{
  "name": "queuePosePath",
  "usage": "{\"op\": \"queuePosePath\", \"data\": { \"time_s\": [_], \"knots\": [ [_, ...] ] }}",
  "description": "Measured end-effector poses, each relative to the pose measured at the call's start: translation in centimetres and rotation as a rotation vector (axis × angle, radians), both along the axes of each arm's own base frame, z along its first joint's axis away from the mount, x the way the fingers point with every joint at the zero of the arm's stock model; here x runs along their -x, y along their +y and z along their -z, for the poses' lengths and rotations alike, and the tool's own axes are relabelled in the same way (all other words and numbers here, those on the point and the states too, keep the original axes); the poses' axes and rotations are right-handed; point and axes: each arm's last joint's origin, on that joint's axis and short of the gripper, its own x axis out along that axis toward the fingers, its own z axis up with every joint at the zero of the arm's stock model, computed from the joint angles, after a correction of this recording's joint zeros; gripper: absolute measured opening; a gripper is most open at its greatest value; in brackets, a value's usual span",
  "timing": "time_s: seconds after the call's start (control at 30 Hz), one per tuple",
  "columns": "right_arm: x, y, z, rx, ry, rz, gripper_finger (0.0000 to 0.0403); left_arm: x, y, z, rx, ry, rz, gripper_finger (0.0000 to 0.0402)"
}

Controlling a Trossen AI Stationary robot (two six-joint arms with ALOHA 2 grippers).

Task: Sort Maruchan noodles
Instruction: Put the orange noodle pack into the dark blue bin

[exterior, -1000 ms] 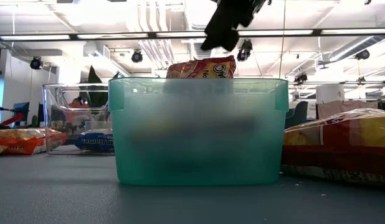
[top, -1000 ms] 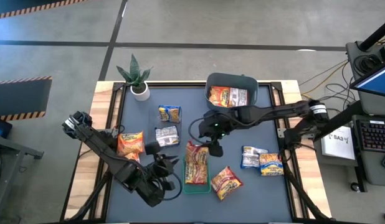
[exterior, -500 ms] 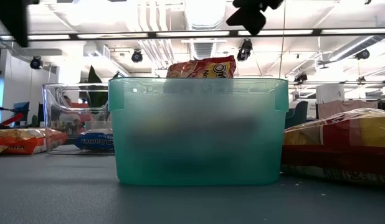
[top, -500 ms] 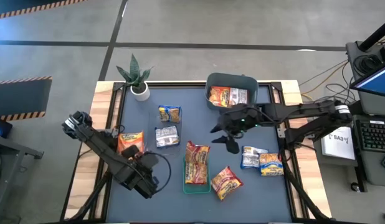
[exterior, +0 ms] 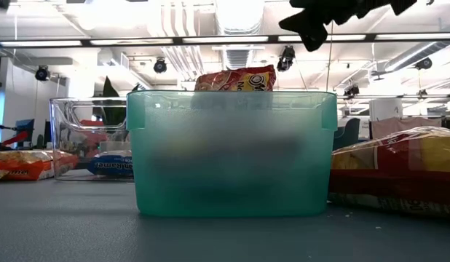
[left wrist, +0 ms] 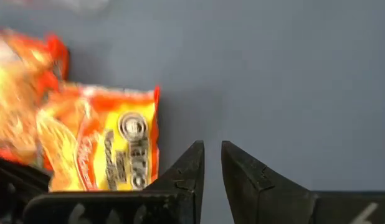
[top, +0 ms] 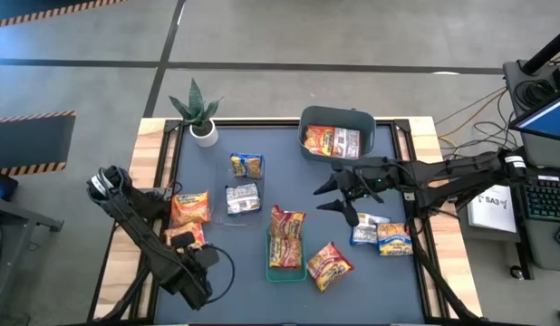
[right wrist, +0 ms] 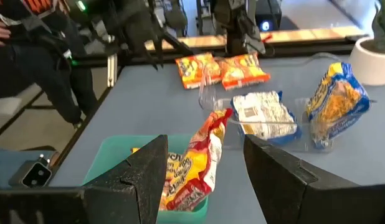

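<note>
Overhead: dark table [top: 262,299] w/ wood edges. Landmark: green tray [top: 270,270], near front-center. Two red packets lie in it, overlapping front-to-back. Another red packet [top: 328,265] sits just right of the tray, tilted diagonal. Right gripper [top: 339,198] hovers right of and behind the tray, fingers spread, empty; bare table beneath. Left gripper [top: 182,242] sits left of the tray near the table's left edge, fingers nearly pressed together, holding nothing, beside two orange packets [top: 189,208].
</note>
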Motion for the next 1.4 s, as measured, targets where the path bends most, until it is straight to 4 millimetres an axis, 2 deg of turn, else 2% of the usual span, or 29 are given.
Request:
{"op": "queuePosePath", "data": {
  "time_s": [0.17,0.33,0.53,0.67,0.93,1.2,1.3,1.4],
  "knots": [
    [0.3,0.0,0.4,0.0,-0.036,0.0,0.0199,0.4,0.4,1.1,0.01,0.051,-0.062,0.0046],
    [0.3,0.0,0.6,0.002,-0.051,-0.001,0.0199,0.8,1.2,1.8,-0.036,0.078,-0.137,0.0088],
    [0.3,0.0,0.7,0.001,-0.047,-0.001,0.0199,1.2,1.3,3.6,-0.11,-0.008,0.023,0.0149],
    [0.3,0.0,0.7,-0.01,-0.039,0.003,0.0199,1.6,2.1,4.5,-0.191,-0.016,0.089,0.0161],
    [0.3,0.0,1.0,0.003,-0.033,-0.001,0.0199,2.2,2.9,6.0,-0.224,-0.011,0.12,0.0149],
    [0.3,0.0,1.0,0.012,-0.034,-0.004,0.0199,2.1,2.8,7.1,-0.174,-0.06,0.109,0.0131],
    [0.3,0.0,1.0,0.012,-0.034,-0.004,0.0199,2.1,2.8,7.1,-0.172,-0.059,0.106,0.0111],
    [0.3,0.0,1.0,0.012,-0.034,-0.004,0.0199,2.1,2.7,7.1,-0.162,-0.054,0.102,0.0067]
  ]
}}
